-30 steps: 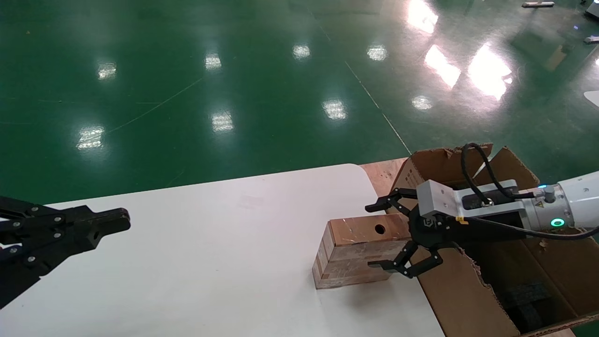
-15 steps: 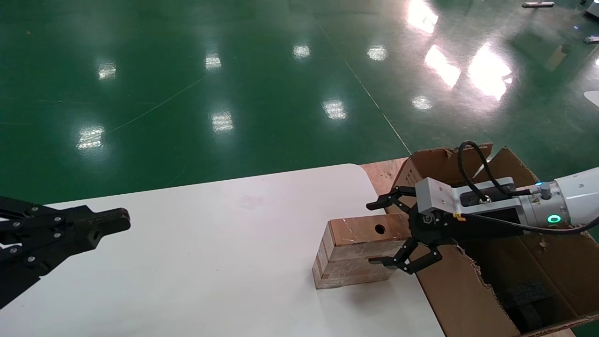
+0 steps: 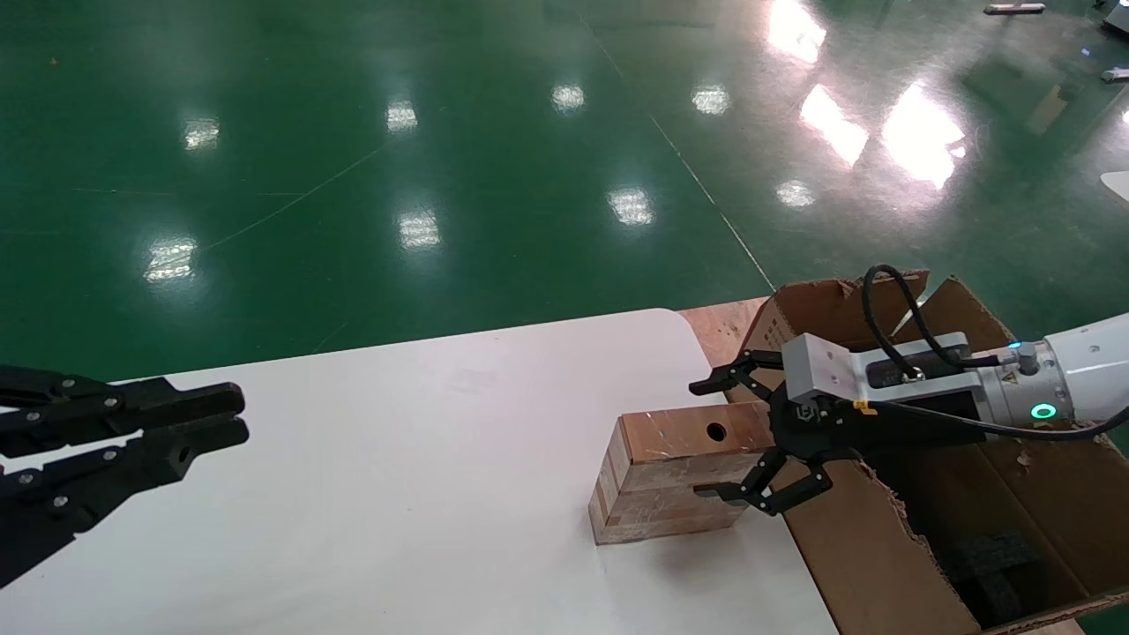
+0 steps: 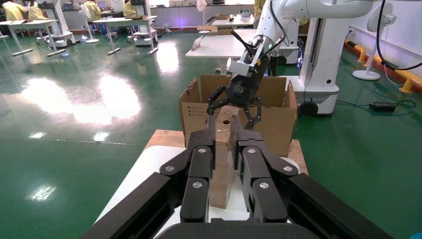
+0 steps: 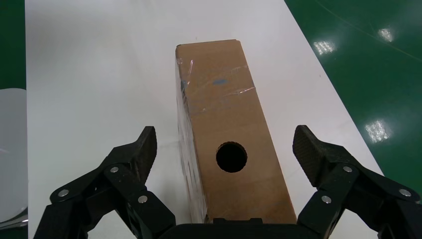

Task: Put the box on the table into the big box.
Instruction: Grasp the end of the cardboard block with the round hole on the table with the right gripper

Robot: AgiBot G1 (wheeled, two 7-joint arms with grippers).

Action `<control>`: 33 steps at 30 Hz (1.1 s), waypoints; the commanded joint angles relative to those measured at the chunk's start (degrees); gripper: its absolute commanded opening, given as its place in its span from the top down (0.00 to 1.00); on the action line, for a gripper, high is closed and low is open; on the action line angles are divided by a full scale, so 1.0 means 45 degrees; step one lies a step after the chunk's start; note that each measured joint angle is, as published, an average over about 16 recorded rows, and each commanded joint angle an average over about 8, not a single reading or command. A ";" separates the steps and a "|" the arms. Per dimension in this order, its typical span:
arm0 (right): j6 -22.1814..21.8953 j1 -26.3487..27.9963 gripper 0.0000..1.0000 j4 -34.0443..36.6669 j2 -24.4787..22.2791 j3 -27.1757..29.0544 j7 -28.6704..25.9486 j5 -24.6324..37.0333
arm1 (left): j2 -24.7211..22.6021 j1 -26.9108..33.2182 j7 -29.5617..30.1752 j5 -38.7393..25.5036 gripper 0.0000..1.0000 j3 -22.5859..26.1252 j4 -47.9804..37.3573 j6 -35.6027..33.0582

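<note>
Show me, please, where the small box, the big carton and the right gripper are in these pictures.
small box [image 3: 675, 432], head view, on its holed top face.
big carton [image 3: 869, 551], head view, on its near outer wall.
right gripper [image 3: 716, 437], head view, midway between its open fingertips, straddling the small box's end.

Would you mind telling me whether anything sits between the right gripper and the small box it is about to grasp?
Nothing visible does. The right gripper is open with one finger on each side of the small box, which stands alone on the white table beside the big box.
</note>
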State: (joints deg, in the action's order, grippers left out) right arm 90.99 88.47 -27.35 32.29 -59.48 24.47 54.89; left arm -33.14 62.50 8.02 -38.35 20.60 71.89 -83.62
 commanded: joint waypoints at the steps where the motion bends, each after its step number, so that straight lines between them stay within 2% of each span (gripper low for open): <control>1: 0.0001 -0.0007 1.00 -0.0010 -0.0001 0.0020 -0.0002 0.0003 | 0.0000 0.0000 0.0000 0.0000 0.00 0.0000 0.0000 0.0000; 33: -0.0056 -0.0078 1.00 -0.0105 -0.0010 0.0082 -0.0074 -0.0007 | 0.0000 0.0000 0.0000 0.0000 0.00 0.0000 0.0000 0.0000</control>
State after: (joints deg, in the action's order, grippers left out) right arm 90.89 88.15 -28.76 31.97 -59.02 23.23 53.85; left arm -33.15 62.50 8.02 -38.35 20.60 71.89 -83.62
